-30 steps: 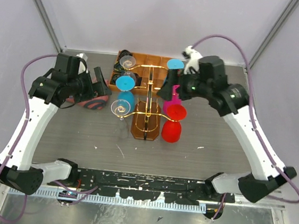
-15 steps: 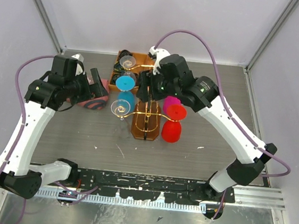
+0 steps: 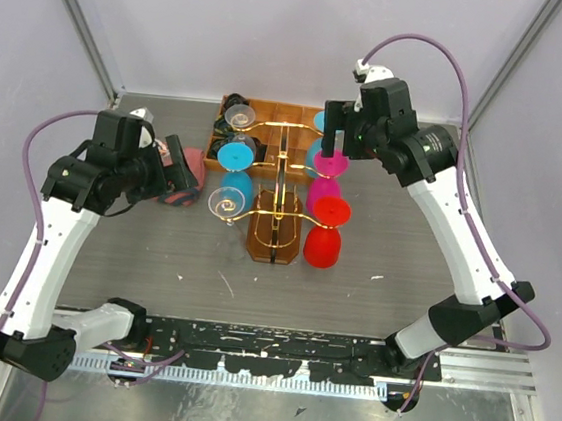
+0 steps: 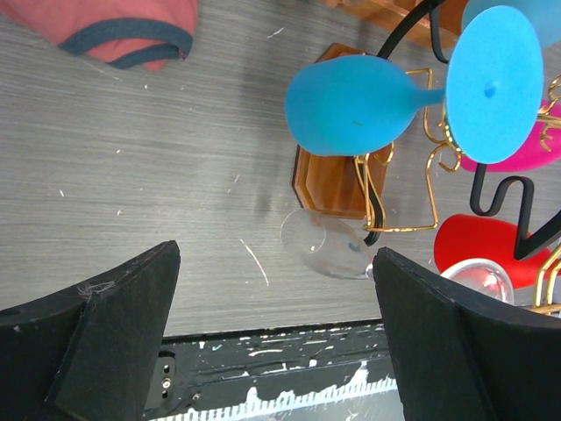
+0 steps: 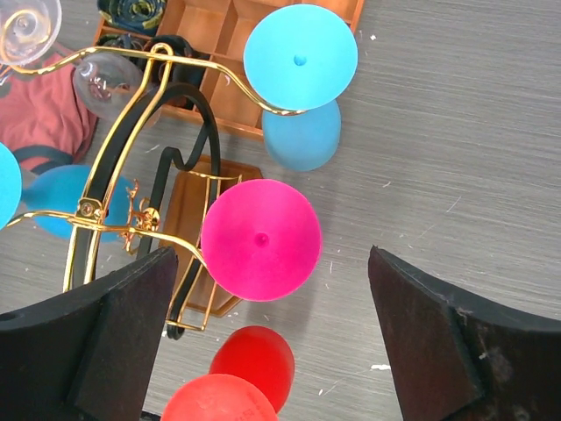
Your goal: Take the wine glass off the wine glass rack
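Magenta plastic wine glass (image 5: 259, 239) hangs untaken on the gold wire rack (image 3: 273, 238), right gripper (image 5: 270, 263) spread empty above it, left gripper (image 4: 273, 253) spread empty beside the rack.

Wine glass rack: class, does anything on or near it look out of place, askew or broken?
Nothing looks broken or spilled; the glasses hang upside down on the wine glass rack. The one stray item is a salmon cloth-like thing with dark trim lying on the table left of the rack.
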`<move>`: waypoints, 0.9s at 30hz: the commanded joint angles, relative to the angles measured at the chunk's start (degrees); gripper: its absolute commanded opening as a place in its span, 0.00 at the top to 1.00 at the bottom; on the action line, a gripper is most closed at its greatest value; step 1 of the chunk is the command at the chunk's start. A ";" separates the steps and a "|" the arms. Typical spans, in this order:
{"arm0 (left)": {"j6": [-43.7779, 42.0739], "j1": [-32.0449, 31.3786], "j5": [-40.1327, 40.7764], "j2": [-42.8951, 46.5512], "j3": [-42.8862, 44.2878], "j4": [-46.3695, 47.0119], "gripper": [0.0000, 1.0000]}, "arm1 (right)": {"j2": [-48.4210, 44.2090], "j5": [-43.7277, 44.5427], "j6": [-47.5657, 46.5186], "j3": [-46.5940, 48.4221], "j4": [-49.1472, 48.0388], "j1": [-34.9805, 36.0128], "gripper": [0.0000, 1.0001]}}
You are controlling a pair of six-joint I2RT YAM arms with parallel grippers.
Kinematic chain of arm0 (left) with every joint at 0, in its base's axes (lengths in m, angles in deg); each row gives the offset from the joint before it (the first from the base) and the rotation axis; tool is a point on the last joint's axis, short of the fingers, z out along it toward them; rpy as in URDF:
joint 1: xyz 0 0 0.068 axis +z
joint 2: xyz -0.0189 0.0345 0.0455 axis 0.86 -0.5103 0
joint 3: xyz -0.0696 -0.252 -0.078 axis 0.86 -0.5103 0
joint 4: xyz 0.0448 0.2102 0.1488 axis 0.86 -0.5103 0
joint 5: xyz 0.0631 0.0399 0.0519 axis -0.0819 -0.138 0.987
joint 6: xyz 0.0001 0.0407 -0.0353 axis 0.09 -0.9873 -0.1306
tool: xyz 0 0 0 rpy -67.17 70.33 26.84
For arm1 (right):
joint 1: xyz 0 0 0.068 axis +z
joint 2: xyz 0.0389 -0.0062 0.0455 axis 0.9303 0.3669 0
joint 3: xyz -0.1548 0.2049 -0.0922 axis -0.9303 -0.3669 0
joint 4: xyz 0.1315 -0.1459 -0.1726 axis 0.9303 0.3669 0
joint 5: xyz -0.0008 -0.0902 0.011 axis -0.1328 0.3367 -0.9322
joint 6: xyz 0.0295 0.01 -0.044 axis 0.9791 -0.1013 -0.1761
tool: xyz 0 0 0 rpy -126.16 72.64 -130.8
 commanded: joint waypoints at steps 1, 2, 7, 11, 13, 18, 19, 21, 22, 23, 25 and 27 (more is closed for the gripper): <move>-0.40 -0.23 0.54 1.68 -1.61 -0.72 0.02 | -0.10 1.88 -1.95 0.07 -0.31 -0.64 0.06; -0.52 -0.21 0.73 1.84 -1.70 -0.86 0.02 | -0.42 1.33 -1.63 -0.93 -0.94 -1.39 0.08; -1.15 -0.19 1.31 2.45 -1.75 -1.82 0.02 | -4.61 -14.11 2.57 -9.00 -7.54 -12.08 0.19; -1.34 -0.17 1.84 2.84 -2.27 -1.86 0.02 | -4.13 -23.53 4.37 -10.51 -11.56 -17.91 0.29; -1.25 -0.16 1.77 2.81 -2.53 -1.86 0.02 | -2.47 -27.65 4.94 -9.63 -11.86 -19.53 0.32; -1.55 -0.16 2.53 3.05 -3.40 -1.65 0.02 | -1.26 -30.50 6.01 -9.04 -13.81 -20.04 0.33; -1.66 -0.23 2.79 3.10 -3.58 -1.44 0.02 | -1.12 -30.57 5.94 -8.89 -13.72 -20.08 0.33; -1.93 -0.16 3.14 2.84 -3.98 -0.85 0.02 | -0.99 -30.50 5.53 -8.77 -13.51 -20.14 0.32; -2.17 -0.17 3.37 2.47 -4.03 -0.41 0.02 | -1.00 -30.35 5.30 -8.89 -13.26 -20.07 0.31; -2.50 -0.21 3.83 1.67 -4.03 0.08 0.02 | -1.02 -30.25 5.05 -9.15 -13.04 -20.08 0.31; -3.37 -0.13 5.27 0.00 -3.52 0.91 0.02 | -1.55 -29.85 4.29 -9.86 -12.78 -20.10 0.28; -4.82 0.32 7.17 -2.27 -2.44 1.67 0.02 | -2.18 -27.99 3.54 -10.30 -12.18 -20.08 0.23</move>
